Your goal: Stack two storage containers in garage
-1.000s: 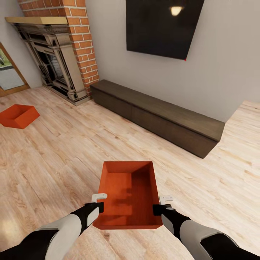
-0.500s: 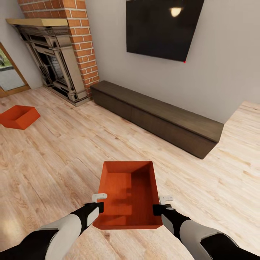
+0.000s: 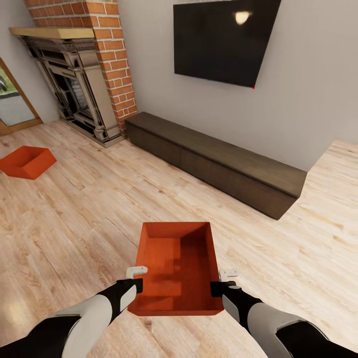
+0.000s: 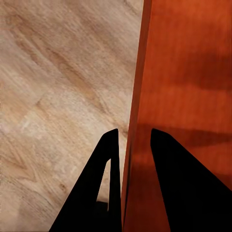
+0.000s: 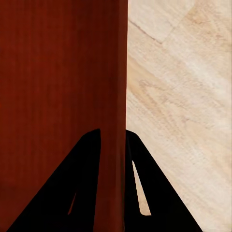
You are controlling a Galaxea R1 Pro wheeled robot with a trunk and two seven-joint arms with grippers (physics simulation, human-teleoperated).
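Observation:
An orange-red storage container (image 3: 176,266) hangs in front of me above the light wood planks of the living room. My left gripper (image 3: 135,284) is shut on its left wall (image 4: 137,104), one black finger on each side. My right gripper (image 3: 217,287) is shut on its right wall (image 5: 120,87) the same way. The second storage container (image 3: 26,161) sits on the wood floor at the far left, near the fireplace. The garage and its floor are out of view.
A red-brick fireplace (image 3: 79,74) stands at the back left. A long dark low cabinet (image 3: 214,159) runs along the cream wall under a black TV (image 3: 223,40). A wood-framed glass door (image 3: 12,102) is at the left edge.
The whole view has shifted slightly: the TV, cabinet and far container sit a little lower. The held container and both arms keep their place in the picture.

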